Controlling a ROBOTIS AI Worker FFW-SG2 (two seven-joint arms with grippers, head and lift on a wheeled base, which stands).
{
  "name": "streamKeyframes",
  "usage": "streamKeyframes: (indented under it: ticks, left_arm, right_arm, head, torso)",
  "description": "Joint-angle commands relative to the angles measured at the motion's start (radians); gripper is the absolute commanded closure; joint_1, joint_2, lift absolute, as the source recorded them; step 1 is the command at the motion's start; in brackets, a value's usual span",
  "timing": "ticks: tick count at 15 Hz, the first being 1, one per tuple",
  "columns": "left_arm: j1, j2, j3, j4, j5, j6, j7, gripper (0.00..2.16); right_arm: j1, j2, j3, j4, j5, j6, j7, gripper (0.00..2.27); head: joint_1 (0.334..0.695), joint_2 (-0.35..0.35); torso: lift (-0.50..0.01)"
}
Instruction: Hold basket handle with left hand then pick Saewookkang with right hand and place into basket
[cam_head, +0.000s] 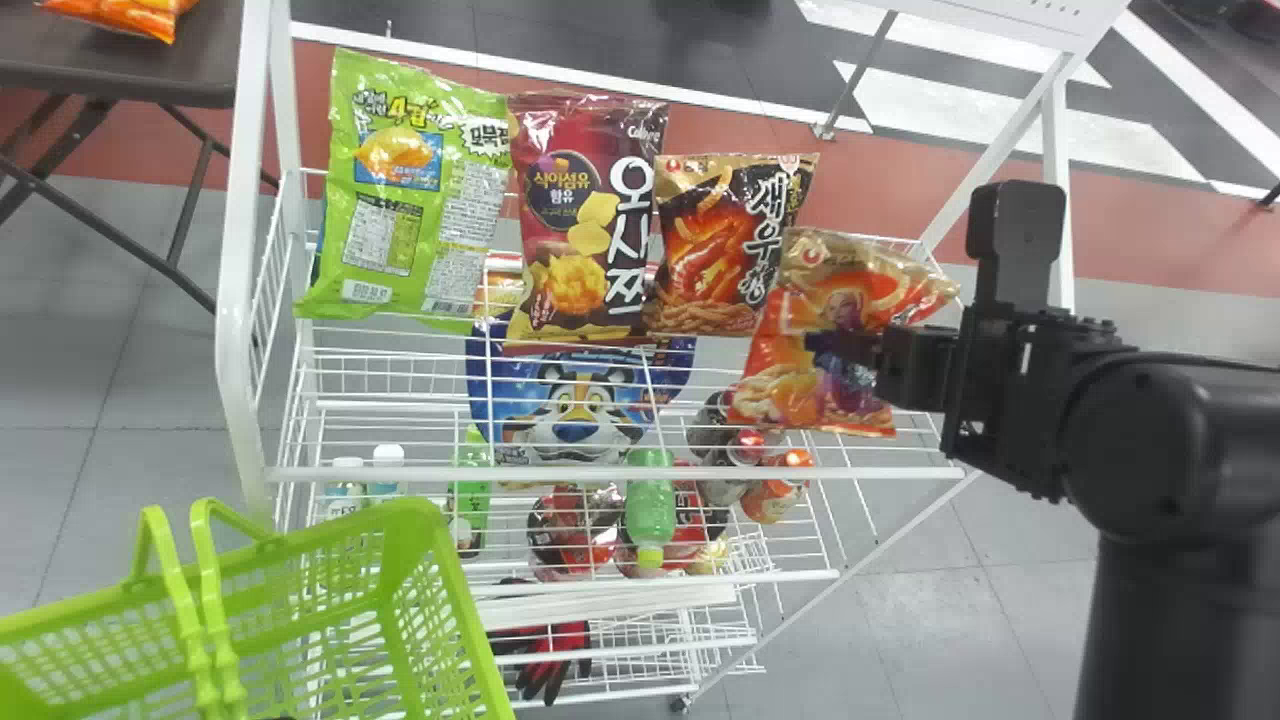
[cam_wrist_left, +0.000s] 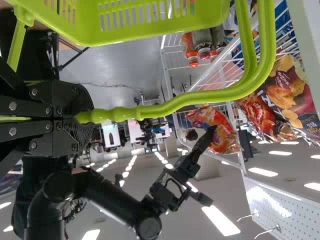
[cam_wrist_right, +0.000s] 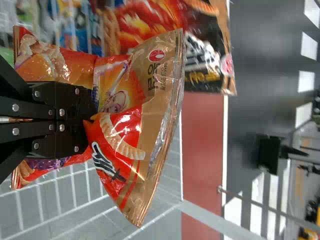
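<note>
Right jaws (cam_head: 830, 346): mine, closed together with the orange-and-gold Saewookkang (cam_head: 780, 372) pinched between them, its wrapper bunched and creased where I grip; the bag flares out on both sides of the grip.

Position: right end of the white wire rack (cam_head: 600, 474), above or against its top tier; I cannot tell whether the bag's lower end touches wire. Grey floor (cam_head: 1000, 640) lies beyond the rack's right edge.

Left jaws (cam_wrist_left: 82, 117): mine, closed around the handle (cam_wrist_left: 150, 112) of the green basket (cam_head: 440, 560).

Basket: outside the rack's front left corner, its right-hand rim running near the front rail, mouth facing up, handles standing over the opening. Room between basket and held bag: the left and middle of the rack, lower tiers stocked.

Row on the rack's top tier, left to right: one light-green bag (cam_head: 400, 200), one maroon bag (cam_head: 575, 230), one black-and-gold bag (cam_head: 715, 250). The last has its right edge close beside the Saewookkang; whether they touch I cannot tell.

Rack uprights: one white post (cam_head: 240, 250) rises at the left, between the row and a dark table (cam_head: 130, 75).
</note>
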Motion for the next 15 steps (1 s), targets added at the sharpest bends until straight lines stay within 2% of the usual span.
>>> streamKeyframes:
  ticks: [1,4,6,7,12,13,15]
  left_arm:
    - [-0.013,0.000,-0.003,0.012,-0.002,0.032,-0.010,2.15]
    - [-0.024,0.000,-0.004,0.026,-0.003,0.032,-0.010,2.15]
    - [-0.033,0.000,-0.001,0.035,-0.002,0.032,-0.010,2.15]
    - [-0.034,0.000,-0.001,0.038,-0.002,0.032,-0.010,2.15]
    - [-0.060,0.000,-0.001,0.064,0.000,0.032,-0.010,2.15]
    - [-0.065,0.000,-0.001,0.067,-0.002,0.032,-0.010,2.15]
    - [-0.076,0.000,-0.003,0.081,0.000,0.032,-0.010,2.15]
  right_arm:
    - [0.038,0.001,0.004,-0.096,-0.093,0.022,0.000,2.25]
    - [0.069,0.005,0.046,-0.165,-0.202,0.022,0.004,2.25]
    - [0.101,0.016,0.124,-0.194,-0.205,0.022,0.010,2.25]
    - [0.113,0.021,0.161,-0.201,-0.207,0.022,0.011,2.25]
    - [0.167,0.022,0.400,-0.195,-0.155,0.022,0.013,2.25]
    - [0.177,0.022,0.452,-0.185,-0.130,0.022,0.013,2.25]
    - [0.193,0.024,0.546,-0.135,-0.087,0.022,0.013,2.25]
  head:
    - [0.695,-0.350]
    - [0.695,-0.350]
    - [0.695,-0.325]
    - [0.695,-0.273]
    - [0.695,-0.135]
    - [0.695,-0.083]
    - [0.695,-0.036]
  torso:
    - [-0.017]
    - [-0.017]
    - [-0.017]
    - [-0.017]
    - [-0.017]
    - [-0.017]
    - [-0.017]
